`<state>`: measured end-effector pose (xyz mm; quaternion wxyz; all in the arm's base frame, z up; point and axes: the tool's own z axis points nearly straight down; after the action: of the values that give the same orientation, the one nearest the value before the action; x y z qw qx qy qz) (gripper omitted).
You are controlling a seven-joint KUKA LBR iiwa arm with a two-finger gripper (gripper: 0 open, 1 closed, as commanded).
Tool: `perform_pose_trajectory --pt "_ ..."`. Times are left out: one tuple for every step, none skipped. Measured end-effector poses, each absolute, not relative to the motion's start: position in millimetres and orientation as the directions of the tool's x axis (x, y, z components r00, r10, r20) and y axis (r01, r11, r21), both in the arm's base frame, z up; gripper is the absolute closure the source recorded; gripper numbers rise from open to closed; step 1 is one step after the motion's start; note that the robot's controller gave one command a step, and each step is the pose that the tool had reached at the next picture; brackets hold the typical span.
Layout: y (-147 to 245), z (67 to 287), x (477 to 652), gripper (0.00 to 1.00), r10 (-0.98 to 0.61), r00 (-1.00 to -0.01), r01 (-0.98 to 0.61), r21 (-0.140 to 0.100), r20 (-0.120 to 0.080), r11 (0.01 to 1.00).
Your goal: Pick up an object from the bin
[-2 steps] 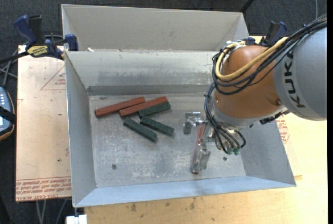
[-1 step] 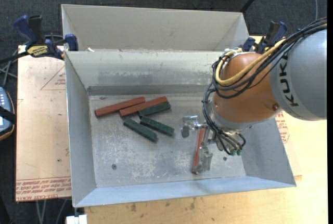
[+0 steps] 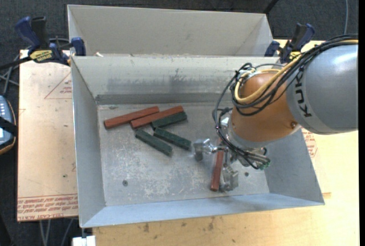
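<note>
The grey bin [image 3: 86, 142] holds two red-brown bars [image 3: 132, 118] and three dark green bars [image 3: 153, 142] lying close together on its floor, left of centre. A third red-brown bar [image 3: 216, 177] lies apart from them near the front right. The gripper [image 3: 215, 164] sits over it, its fingers [image 3: 200, 149] spread on either side of the bar.

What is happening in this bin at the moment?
A robot arm reaches into the grey bin from the right. Its gripper is low over the near right part of the floor, fingers open on either side of a reddish-brown bar. The bar seems to lie on the floor, not yet lifted. A loose group of bars, reddish-brown and dark green, lies further left, untouched.
</note>
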<state>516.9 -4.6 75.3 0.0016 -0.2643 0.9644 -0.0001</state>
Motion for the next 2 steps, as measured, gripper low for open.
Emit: perform_pose_trajectory --pt "-5.8 85.8 519.8 0.0 -0.605 -0.796 -0.605 0.003 0.002 0.796" --pt "-5.7 100.4 521.0 0.0 -0.748 -0.664 -0.748 -0.001 -0.004 0.664"
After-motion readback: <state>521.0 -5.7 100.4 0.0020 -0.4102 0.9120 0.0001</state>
